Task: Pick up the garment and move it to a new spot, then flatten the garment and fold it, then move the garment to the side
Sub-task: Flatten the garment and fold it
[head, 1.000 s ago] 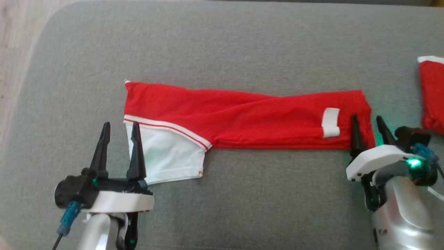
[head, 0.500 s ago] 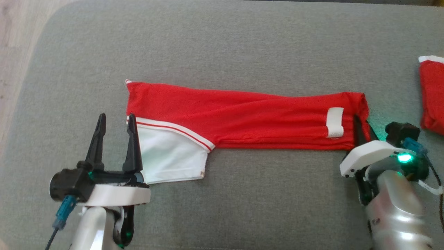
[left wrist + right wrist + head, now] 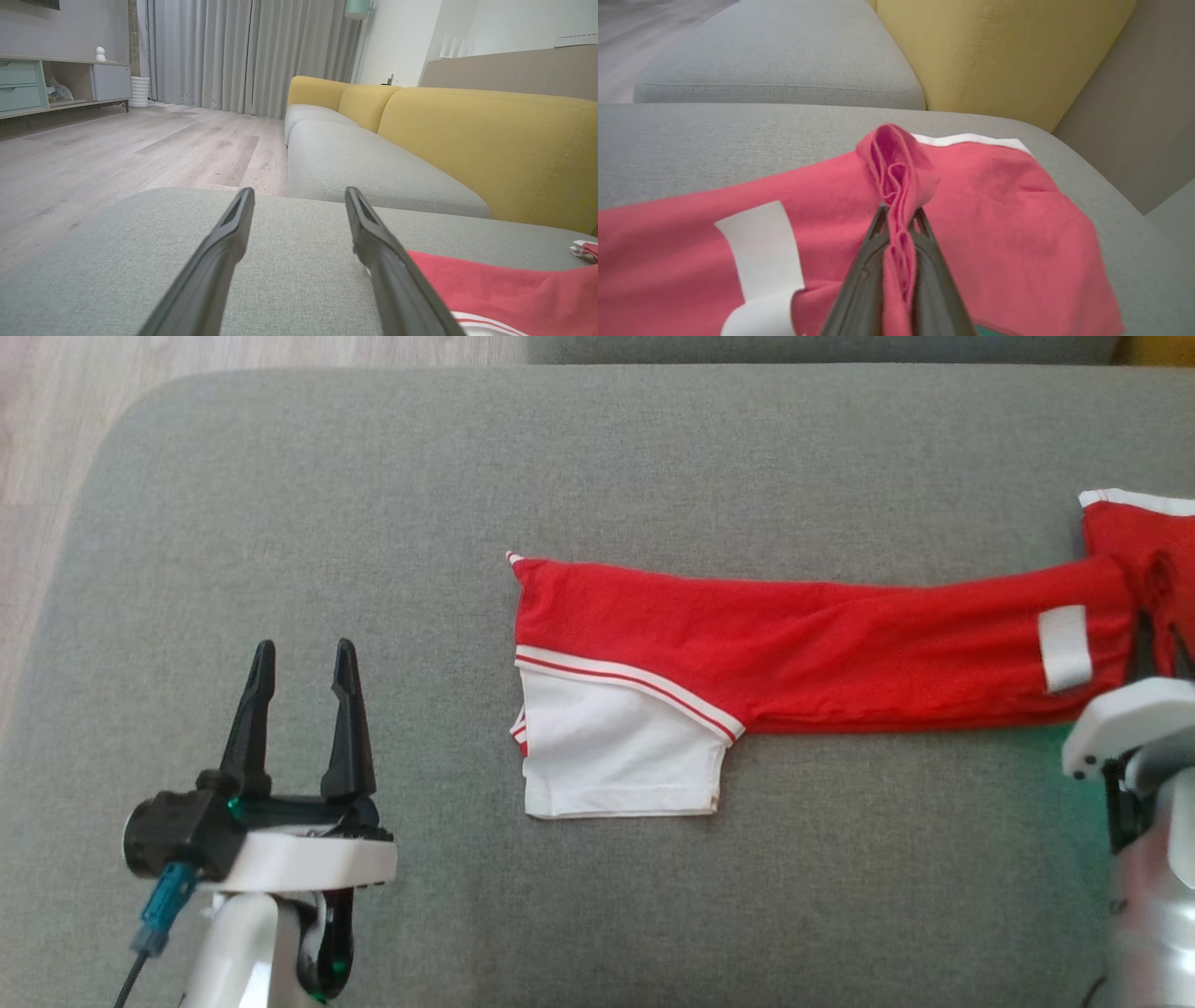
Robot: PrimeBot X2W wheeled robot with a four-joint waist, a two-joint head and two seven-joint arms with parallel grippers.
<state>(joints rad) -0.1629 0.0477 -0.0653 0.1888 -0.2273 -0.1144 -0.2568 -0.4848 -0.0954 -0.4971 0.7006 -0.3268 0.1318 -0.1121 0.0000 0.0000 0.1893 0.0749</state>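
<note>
The garment [image 3: 794, 635] is a long folded strip of red cloth with a white panel [image 3: 616, 756] at its left end and a white patch [image 3: 1064, 649] near its right end. It lies across the grey cushion [image 3: 560, 457]. My right gripper [image 3: 1158, 635] is shut on the strip's right end. The right wrist view shows red folds [image 3: 896, 172] bunched between the closed fingers [image 3: 864, 275]. My left gripper [image 3: 304, 646] stands open over bare cushion, well left of the garment. In the left wrist view the garment [image 3: 514, 294] shows beyond the right finger [image 3: 387, 261].
A second red cloth [image 3: 1144, 527] with a white band lies at the cushion's right edge, against the held end. Wooden floor [image 3: 37, 429] lies beyond the cushion's rounded left corner. A yellow sofa back [image 3: 490, 140] and grey seats [image 3: 364, 168] stand behind.
My right gripper closed on the garment's right end and dragged the whole strip to the right, away from the left gripper. The left gripper stayed open and nearly still.
</note>
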